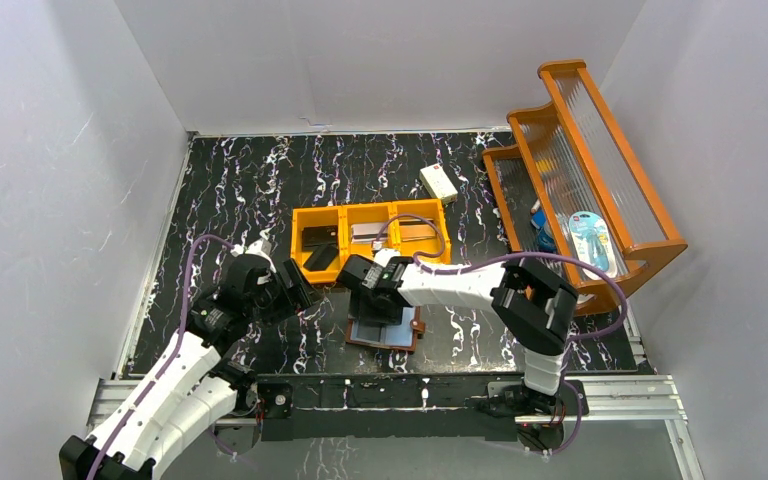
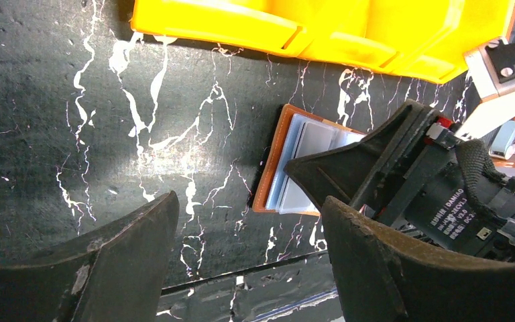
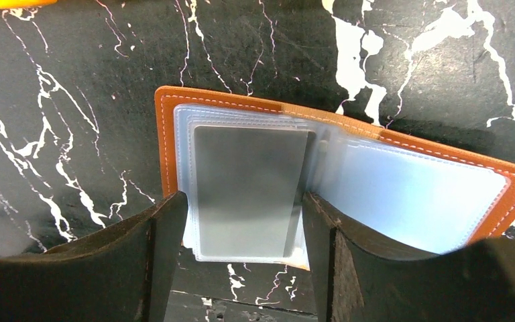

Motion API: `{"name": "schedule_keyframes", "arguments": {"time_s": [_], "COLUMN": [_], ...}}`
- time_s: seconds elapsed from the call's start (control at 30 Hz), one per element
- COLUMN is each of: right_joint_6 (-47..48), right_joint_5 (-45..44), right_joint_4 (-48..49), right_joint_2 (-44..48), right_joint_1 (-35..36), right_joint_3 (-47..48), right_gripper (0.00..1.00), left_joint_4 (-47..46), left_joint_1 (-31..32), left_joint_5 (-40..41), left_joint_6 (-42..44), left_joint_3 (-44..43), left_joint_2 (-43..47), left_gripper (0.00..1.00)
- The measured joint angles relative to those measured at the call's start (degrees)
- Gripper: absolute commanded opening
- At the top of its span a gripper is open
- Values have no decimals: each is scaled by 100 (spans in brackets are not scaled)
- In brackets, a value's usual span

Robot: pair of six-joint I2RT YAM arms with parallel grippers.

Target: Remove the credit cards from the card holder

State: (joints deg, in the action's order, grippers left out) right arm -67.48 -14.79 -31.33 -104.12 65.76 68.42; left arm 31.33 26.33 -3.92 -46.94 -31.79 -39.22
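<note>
Top view, dead centre: the right gripper (image 1: 375, 308) covers the upper left part of the card holder (image 1: 402, 336). Left wrist view: the orange tray (image 2: 322, 27) gets chopped off by the top edge.

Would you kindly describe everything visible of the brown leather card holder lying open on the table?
The brown leather card holder lies open and flat on the black marbled table, its orange-brown stitched border framing clear, pale blue-grey plastic sleeves. One sleeve stack holds a grey-silver card; the facing page looks empty. The right end effector hangs open above it, fingers straddling the carded side; whether they touch it cannot be told.
</note>
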Motion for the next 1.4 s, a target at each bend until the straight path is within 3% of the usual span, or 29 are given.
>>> {"name": "schedule_keyframes", "arguments": {"time_s": [0.33,0.63,1.07,1.23,1.4], "right_joint_6": [48,20,-282,-369,-476], "right_joint_5": [-155,352,1687,1917,2061], "right_joint_4": [-166,1202,3429,3919,4188], "right_joint_2": [-105,671,1204,1270,1270], "right_joint_1": [96,-133,-605,-706,-752], "right_joint_3": [129,-1069,-2461,-2758,-2911], "right_gripper": [60,56,57,57,57], "left_joint_4": [2,-83,-1060,-1340,-1532], "left_joint_1": [0,0,0,15,236], "left_joint_5": [-11,-221,-1722,-2253,-2507], "left_joint_6": [26,138,605,688,678], "left_joint_3": [0,2,7,31,68], "left_joint_2": [28,-7,-682,-931,-1224], "left_gripper": [77,77,72,60,40]}}
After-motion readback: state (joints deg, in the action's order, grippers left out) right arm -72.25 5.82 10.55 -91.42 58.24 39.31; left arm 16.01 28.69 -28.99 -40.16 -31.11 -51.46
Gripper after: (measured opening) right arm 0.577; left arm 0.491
